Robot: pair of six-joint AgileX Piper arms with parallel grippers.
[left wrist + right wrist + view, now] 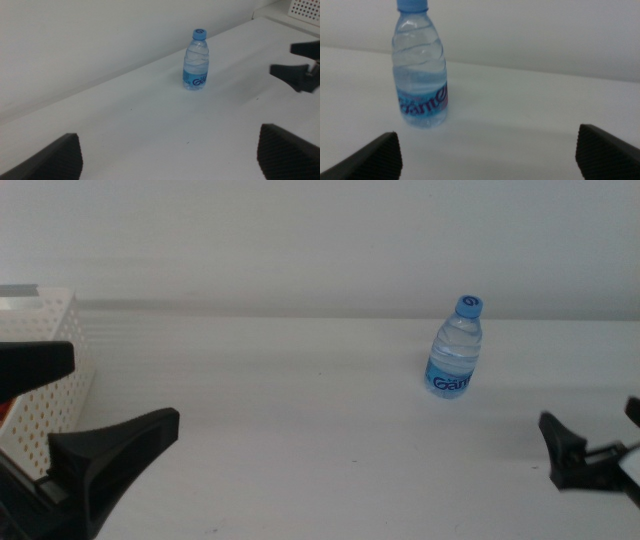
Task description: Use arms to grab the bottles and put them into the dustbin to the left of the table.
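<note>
The table is a plain white flat surface that fills most of the middle view and meets a pale wall behind it. The dustbin, a white basket with walls perforated by rows of small round holes, stands at the table's left edge; something orange-red shows just beside its near wall, too little of it to identify. The left gripper sits in the lower left of the middle view, directly in front of the dustbin, with its two black wedge jaws spread wide and nothing between them. The right gripper shows at the right edge of the middle view, low over the table; its dark jaws are likewise parted and empty. The water bottle stands upright on the table, right of centre and toward the wall, well apart from the left gripper and nearer the right gripper, touching neither. It is small, of clear plastic, with a blue cap and a blue label. The label carries dark lettering: the right wrist view reads "ante" as a partial word, the remainder wrapping around the curve out of sight. In the right wrist view the bottle stands ahead of the open jaws and off to one side.
</note>
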